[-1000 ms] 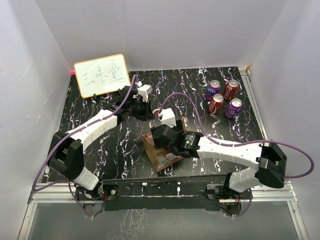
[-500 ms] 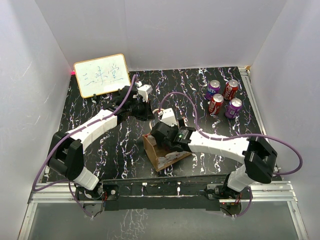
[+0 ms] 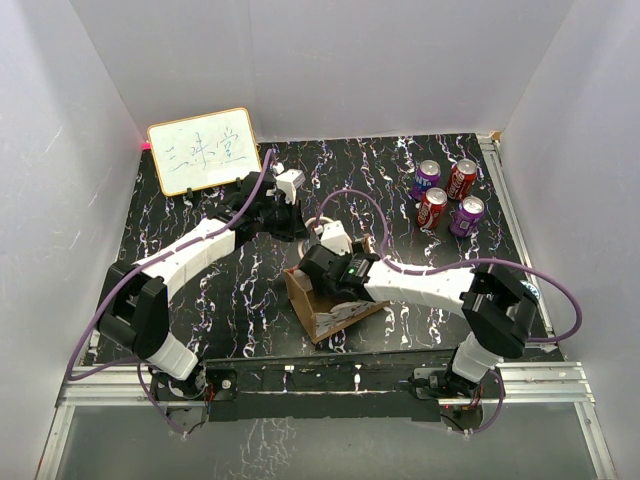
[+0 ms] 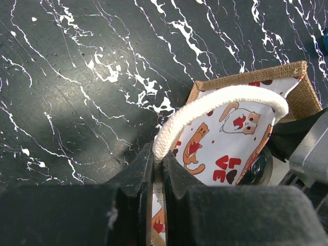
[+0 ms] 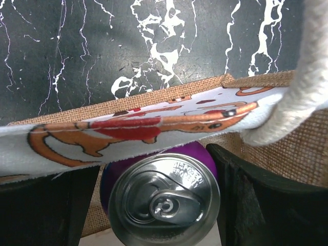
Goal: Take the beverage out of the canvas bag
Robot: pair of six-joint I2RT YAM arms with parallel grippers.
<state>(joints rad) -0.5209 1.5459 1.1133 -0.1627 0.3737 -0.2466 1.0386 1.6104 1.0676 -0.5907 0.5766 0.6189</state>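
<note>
The canvas bag [image 3: 336,312] stands at the table's middle front, tan burlap with a pale cartoon-print side [image 4: 225,138]. My left gripper [image 3: 299,222] is shut on one white loop handle [image 4: 225,97] and holds it up and back; the rope sits pinched between the jaws of the left gripper [image 4: 158,163]. My right gripper [image 3: 336,284] is down in the bag's mouth. In the right wrist view a purple can with a silver top [image 5: 164,200] stands in the bag between the open fingers [image 5: 256,200], which flank it closely. The bag's printed flap [image 5: 128,130] hangs across the can's far side.
Several cans, purple and red, stand at the back right [image 3: 446,196]. A whiteboard with writing [image 3: 205,150] leans at the back left. White walls enclose the black marbled table [image 3: 200,300]. A metal rail [image 3: 300,385] runs along the near edge.
My right arm has folded in and swung left, and its gripper has sunk deeper into the bag. My left gripper has kept the handle and stayed put.
</note>
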